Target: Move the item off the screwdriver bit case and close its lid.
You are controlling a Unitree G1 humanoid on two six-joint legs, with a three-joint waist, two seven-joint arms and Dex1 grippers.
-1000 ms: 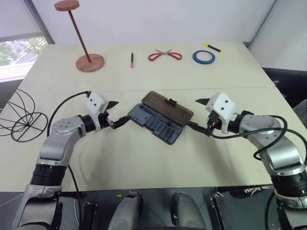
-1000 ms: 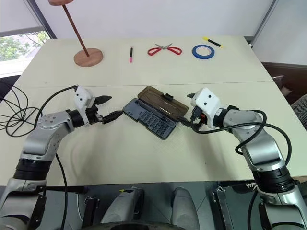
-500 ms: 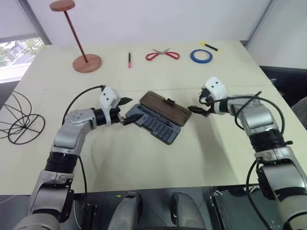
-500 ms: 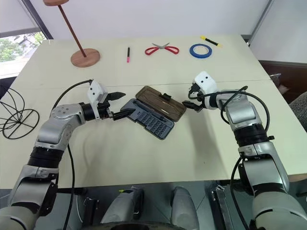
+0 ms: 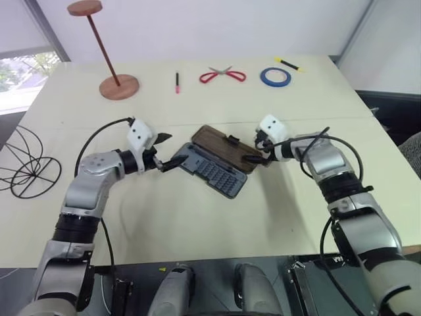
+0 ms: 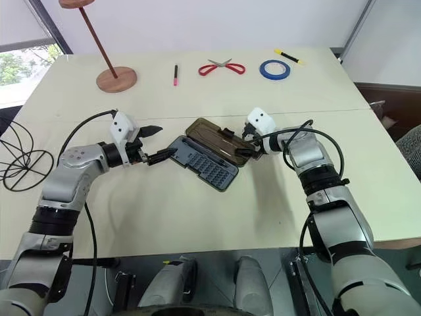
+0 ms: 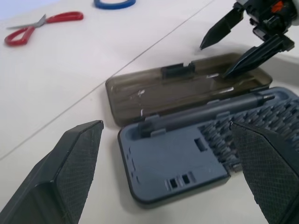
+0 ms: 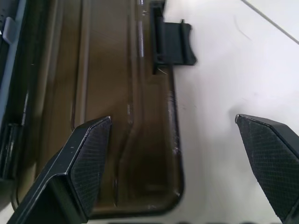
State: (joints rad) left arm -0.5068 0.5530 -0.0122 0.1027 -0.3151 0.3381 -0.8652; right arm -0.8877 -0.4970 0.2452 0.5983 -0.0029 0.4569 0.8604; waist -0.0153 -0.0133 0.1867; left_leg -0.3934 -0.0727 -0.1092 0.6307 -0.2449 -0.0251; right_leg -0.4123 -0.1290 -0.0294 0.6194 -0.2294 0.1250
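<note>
Head views: cream tabletop. Case at centre, lying open, grey-blue tray with rows of bits nearer the robot. Lid flat on the tabletop on the far side of the tray, brown, latch tab on its far edge. Wire cage on the tabletop's left edge, well apart from the case. Left hand just beside the case's left end, fingers apart. Right hand at the lid's right end, fingers apart, lower tip at the lid's edge; whether it touches, cannot tell. Far side of the tabletop: stand with disc top, pink pen, red scissors, blue tape roll, yellow marker.

Left wrist view: left fingers spread wide, nothing between them. Case open ahead, lid flat behind it. Right hand over the lid's far end, fingers parted. Scissors and tape roll beyond.

Right wrist view: right fingers spread wide. Lid below them, latch tab on its edge. One finger over the lid, the other over bare tabletop.
</note>
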